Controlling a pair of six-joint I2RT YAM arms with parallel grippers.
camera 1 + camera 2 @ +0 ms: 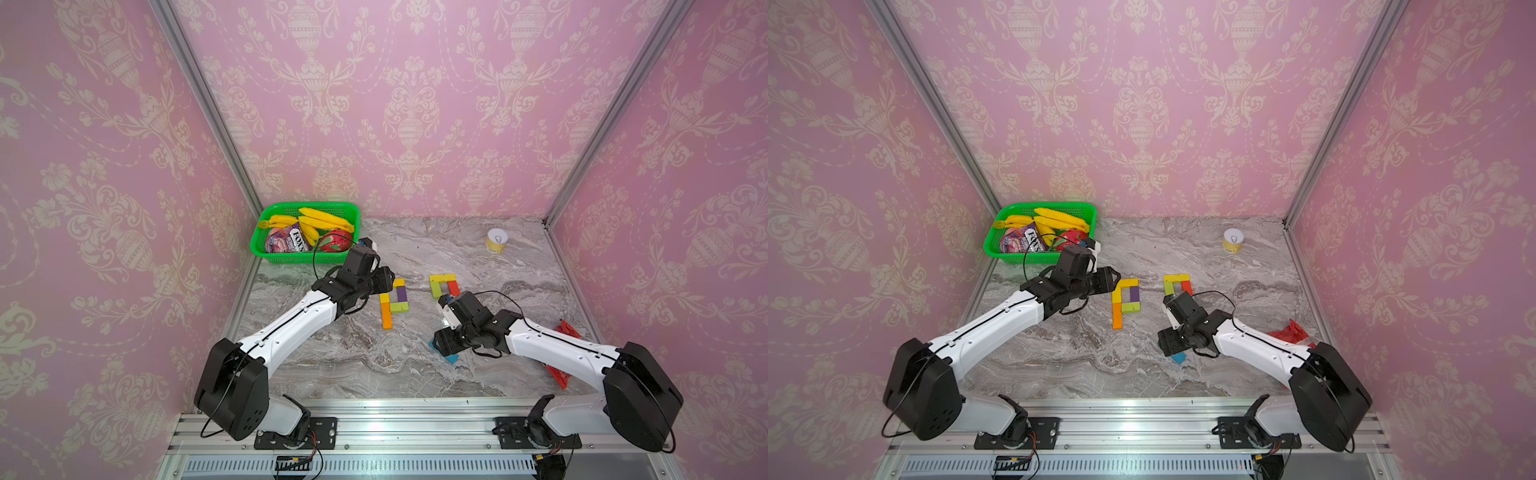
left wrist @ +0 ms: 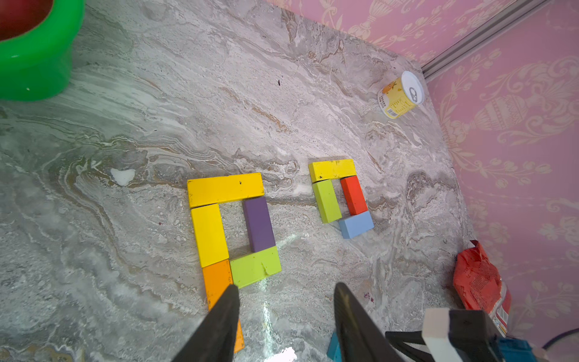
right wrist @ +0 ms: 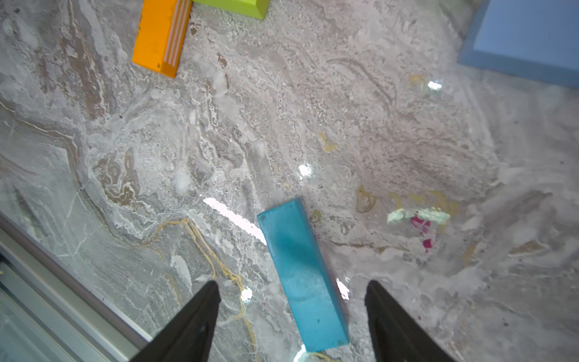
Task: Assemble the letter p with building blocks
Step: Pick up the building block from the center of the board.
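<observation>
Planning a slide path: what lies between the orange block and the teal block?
Only bare table between the orange block and the teal block, per the right wrist view.

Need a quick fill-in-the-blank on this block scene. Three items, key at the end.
1. The purple block belongs to a P shape whose stem is the ___ block.
2. The right gripper is ___, with the teal block lying loose between its jaws.
3. The red block runs from a yellow block to a ___ block.

Missing words: orange; open; light blue.
</observation>
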